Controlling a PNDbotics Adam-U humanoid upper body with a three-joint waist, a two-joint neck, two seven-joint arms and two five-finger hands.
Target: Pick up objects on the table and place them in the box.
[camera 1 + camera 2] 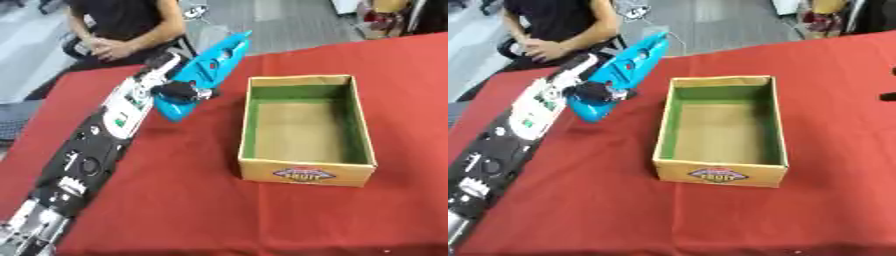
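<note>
Nearest the camera lies bare red cloth over the surface [175,215], with nothing loose on it that I can make out. The left arm runs up from the lower left corner, black and silver, then white further along.

A little farther in, right of centre, stands the cardboard box [306,172], open at the top, with a printed label on its near wall and green lining on the inner walls. Its brown floor shows plainly and holds nothing.

Beyond and to the left of the box, the left robot hand [179,91] has its dark fingers curled round the middle of a long blue plastic object [210,65]. The object is tilted, its lower tip pointing down toward the cloth and its upper end reaching toward the far edge. It appears to be lifted off the cloth, though whether the lower tip touches cannot be told. It hangs beside the box's far left corner, not over the opening.

The right robot hand shows only its dark fingertips, at the right edge of the right eye view.

By my judgement the task is at an early stage: one object is grasped but not placed, nothing is in the box, and what is left is to carry the blue object over the opening and let it go.
</note>
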